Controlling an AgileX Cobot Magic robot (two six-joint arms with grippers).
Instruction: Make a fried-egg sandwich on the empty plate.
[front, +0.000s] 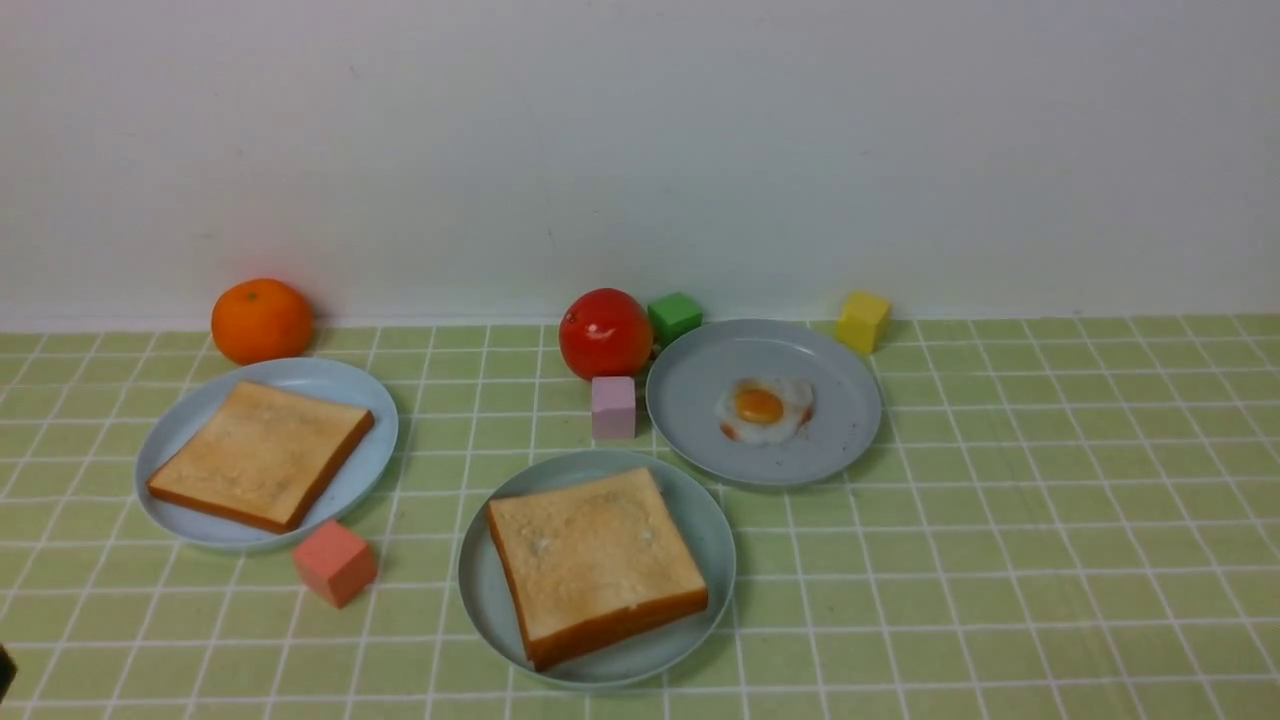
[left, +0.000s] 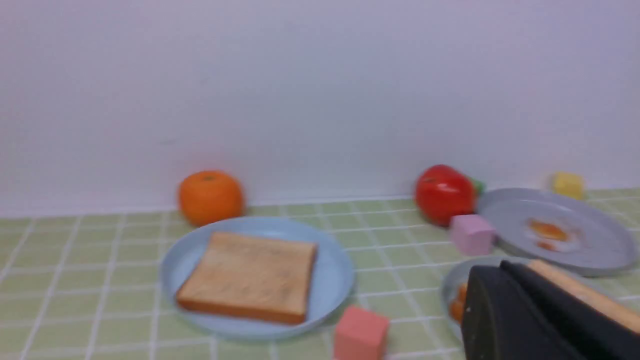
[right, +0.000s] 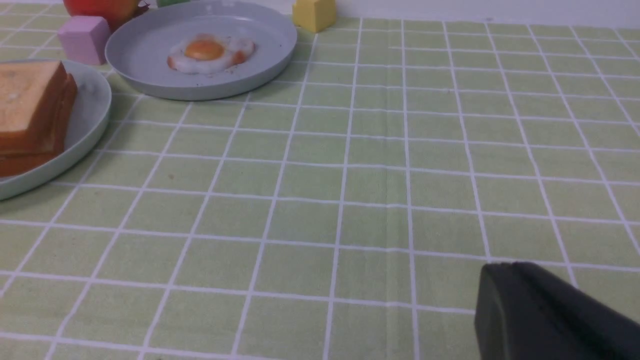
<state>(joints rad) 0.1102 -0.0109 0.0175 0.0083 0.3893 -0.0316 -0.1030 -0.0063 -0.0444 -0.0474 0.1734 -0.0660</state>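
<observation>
The sandwich (front: 595, 560), two toast slices stacked, lies on the mint-green plate (front: 478, 595) at front centre; it also shows in the right wrist view (right: 30, 107). The elongated fried egg shows at the sandwich's edge in the left wrist view. A smaller egg (front: 765, 408) with orange-red edge spots lies on the grey-blue plate (front: 850, 440). A single toast slice (front: 262, 452) lies on the light blue plate (front: 375, 455) at left. My left gripper (left: 492, 272) is shut and empty, near the table's front left. My right gripper (right: 505, 270) is shut and empty over the cloth at right.
An orange (front: 262, 320), a red tomato (front: 605, 333), a green cube (front: 675, 317) and a yellow cube (front: 863, 321) stand along the back wall. A pink cube (front: 613, 407) sits between the plates. A salmon cube (front: 335, 562) sits by the light blue plate.
</observation>
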